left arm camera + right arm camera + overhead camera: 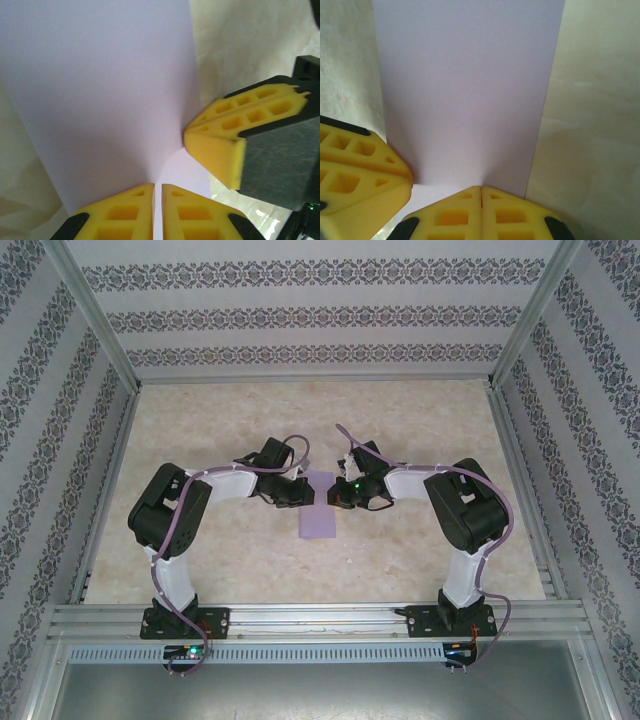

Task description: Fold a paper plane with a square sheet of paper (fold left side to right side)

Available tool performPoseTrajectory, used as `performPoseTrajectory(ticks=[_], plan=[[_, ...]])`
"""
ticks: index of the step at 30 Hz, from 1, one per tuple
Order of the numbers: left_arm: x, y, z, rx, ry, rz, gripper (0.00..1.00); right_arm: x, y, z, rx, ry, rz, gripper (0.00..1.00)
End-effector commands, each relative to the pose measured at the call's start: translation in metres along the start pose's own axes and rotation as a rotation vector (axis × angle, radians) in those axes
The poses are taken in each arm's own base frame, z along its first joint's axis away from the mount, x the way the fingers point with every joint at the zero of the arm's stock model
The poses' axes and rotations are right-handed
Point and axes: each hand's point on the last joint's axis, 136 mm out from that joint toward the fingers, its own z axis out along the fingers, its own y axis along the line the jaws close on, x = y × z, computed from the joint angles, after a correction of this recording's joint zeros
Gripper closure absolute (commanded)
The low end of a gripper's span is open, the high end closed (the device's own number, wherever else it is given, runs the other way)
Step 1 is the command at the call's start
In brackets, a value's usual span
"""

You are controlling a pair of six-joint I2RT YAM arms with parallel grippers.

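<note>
The square sheet of paper (320,518) lies at mid-table, lavender, with one part lifted between the two arms. In the left wrist view the paper (100,90) rises as a flap from a flat part, and my left gripper (157,186) is slightly open over it, a thin strip of paper showing between the yellow pads. The right gripper's fingers (220,150) touch the flap's right edge. My right gripper (481,187) is shut, pads together, with the paper (465,85) standing up from its tips. From above, left gripper (303,492) and right gripper (335,495) nearly meet.
The beige marbled table (420,430) is bare around the paper. Patterned walls and metal frame posts (520,460) enclose it on three sides. An aluminium rail (320,620) with both arm bases runs along the near edge.
</note>
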Motion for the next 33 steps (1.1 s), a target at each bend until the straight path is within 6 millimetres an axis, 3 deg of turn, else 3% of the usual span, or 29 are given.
performPoseTrajectory(ticks=[1, 13, 22, 27, 30, 33], plan=[[0.006, 0.022, 0.007, -0.068, 0.007, -0.012, 0.88, 0.043, -0.068, 0.016, 0.255, 0.114, 0.072, 1.0], [0.025, 0.065, 0.004, -0.14, 0.008, -0.111, 0.89, 0.049, -0.083, 0.014, 0.322, 0.131, 0.064, 1.0], [0.031, 0.077, -0.016, -0.113, -0.026, -0.149, 0.9, 0.049, -0.083, 0.013, 0.319, 0.133, 0.063, 1.0], [0.023, 0.071, -0.03, -0.113, -0.083, -0.123, 0.94, 0.048, -0.08, 0.013, 0.302, 0.128, 0.055, 1.0], [0.004, 0.043, -0.047, -0.035, -0.167, -0.073, 0.94, 0.046, -0.076, 0.013, 0.287, 0.124, 0.051, 1.0], [-0.003, 0.027, -0.049, 0.028, -0.183, -0.059, 0.95, 0.046, -0.075, 0.013, 0.289, 0.123, 0.051, 1.0]])
